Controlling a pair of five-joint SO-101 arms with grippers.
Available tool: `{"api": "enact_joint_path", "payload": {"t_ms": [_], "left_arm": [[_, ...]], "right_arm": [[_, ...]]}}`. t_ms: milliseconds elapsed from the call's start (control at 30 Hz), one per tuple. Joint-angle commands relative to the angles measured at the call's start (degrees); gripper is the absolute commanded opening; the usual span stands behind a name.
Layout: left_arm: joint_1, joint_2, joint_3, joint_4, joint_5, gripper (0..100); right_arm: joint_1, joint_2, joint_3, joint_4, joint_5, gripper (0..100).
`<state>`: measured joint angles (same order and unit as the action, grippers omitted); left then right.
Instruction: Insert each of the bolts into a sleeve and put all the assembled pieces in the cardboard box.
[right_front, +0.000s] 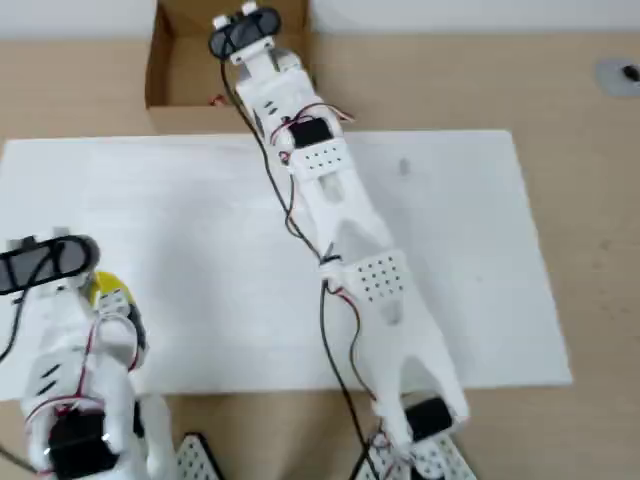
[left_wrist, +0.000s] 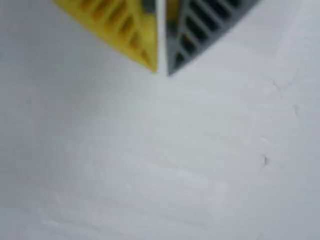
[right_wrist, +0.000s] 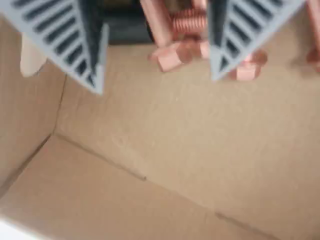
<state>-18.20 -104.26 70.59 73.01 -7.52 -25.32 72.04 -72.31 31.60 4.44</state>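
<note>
The right gripper (right_wrist: 157, 80) has its fingers spread inside the cardboard box (right_wrist: 150, 165), with a copper bolt (right_wrist: 175, 54) lying between them. It looks light, stiff and smooth, best pinched across the threaded shank. The left gripper (left_wrist: 161, 70) has its fingers pressed together on nothing

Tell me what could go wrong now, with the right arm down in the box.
1. The right pincer is open inside the cardboard box, with copper bolts right by its fingers. Lifting out might snag or drag one.
2. Its arm reaches over the box wall that faces the arms, so a low pull-back could shove the box.
</note>
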Motion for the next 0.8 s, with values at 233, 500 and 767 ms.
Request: {"api": "enact_joint_path", "payload": {"t_ms": [233, 500, 767], "left_arm": [[-0.53, -0.40, -0.18, -0.97, -0.18, 1], [-0.35, -0.40, -6.77, 7.30, -0.09, 1], [-0.88, -0.48, -9.85, 10.37, 5.01, 1]], "right_arm": [[0.48, -1.54, -23.60, 24.70, 0.18, 10.6], [0.84, -17.54, -23.34, 48.53, 0.09, 1.0], [1.54, -32.84, -23.34, 70.86, -4.04, 1.0]]}}
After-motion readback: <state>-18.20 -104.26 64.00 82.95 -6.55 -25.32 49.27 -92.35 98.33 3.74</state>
